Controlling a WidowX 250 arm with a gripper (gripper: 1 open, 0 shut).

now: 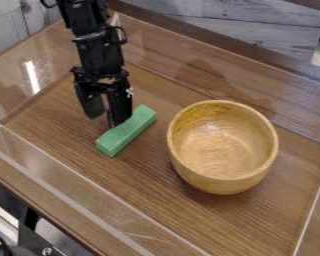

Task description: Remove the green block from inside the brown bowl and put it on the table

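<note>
"Block position? Twelve o'clock is the top of the view."
"Green block (pixel 127 131) flat on the counter (pixel 176 220), outside the bowl. Long axis runs from one o'clock to seven. Plain green, upper face in full view."
"And the brown bowl (pixel 223 147)?"
"At three to four o'clock from the block. Upright, mouth up, pale wood, thick rim. Strip of bare wood grain between the two; near, but apart."
"Pincer?"
"Released. Pincer (pixel 105 108) at eleven o'clock from the block, dark fingers spread, both on that side. Nearer finger is close by the block's upper end; contact, cannot tell."
"Anything in the way?"
"Black arm (pixel 99 45) comes in from between eleven and twelve, hides some counter behind it. Bowl bounds the block's three o'clock side. Toward six, open wood."
"Edges?"
"Clear wall (pixel 32 158) down the left side, nine round to seven o'clock, pale line along its foot. Another clear stretch toward one o'clock, flat grey surface (pixel 276 20) beyond it."
"Lower corner?"
"Seven to eight o'clock, outside the wall: dark cables (pixel 27 240), partly cut off by the frame. What they join, cannot tell."
</note>
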